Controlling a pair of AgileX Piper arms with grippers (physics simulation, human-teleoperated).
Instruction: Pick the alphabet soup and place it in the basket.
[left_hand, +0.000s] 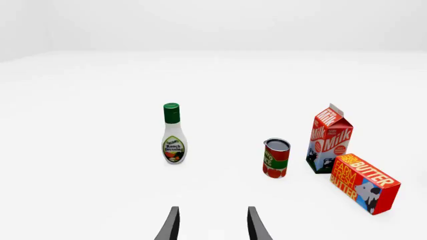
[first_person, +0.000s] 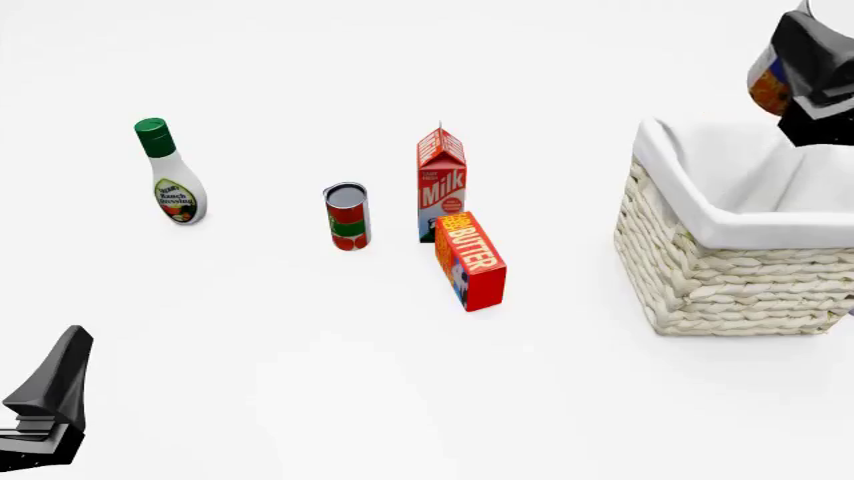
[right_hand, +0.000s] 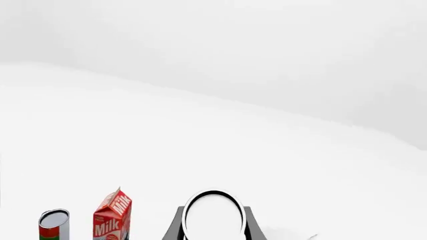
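Fingers (left_hand: 172, 225) of the left gripper (left_hand: 212, 226) stand apart in the left wrist view, two dark blades with bare white table (left_hand: 80, 190) between them and nothing held. Beyond them a ranch dressing bottle (left_hand: 173, 135) with a green cap stands upright, and off to one side are a red-and-green can (left_hand: 275, 158), an upright milk carton (left_hand: 329, 139) and a butter box (left_hand: 364, 183) just beside the carton

From the front view, the left gripper (first_person: 51, 400) sits low at the near left corner, well apart from every item. The ranch bottle (first_person: 171, 174) stands at the far left; the red-and-green can (first_person: 347, 216) is near the middle, the milk carton (first_person: 441, 185) to its right, and the butter box (first_person: 470, 260) lies in front of the carton, close against it. At the right stands the basket (first_person: 721, 250), cream wicker with a white cloth lining. Above its far right rim, at the frame's upper corner, the right gripper (first_person: 806, 80) holds the alphabet soup (first_person: 766, 85) in the air; only a sliver of its blue and orange label shows beside the dark fingers

Seen through the right wrist view, the right gripper (right_hand: 213, 220) is clamped on the alphabet soup (right_hand: 213, 216), whose white round top fills the gap between the two fingers. The can (right_hand: 53, 225) and milk carton (right_hand: 112, 216) show on the table at the frame's edge
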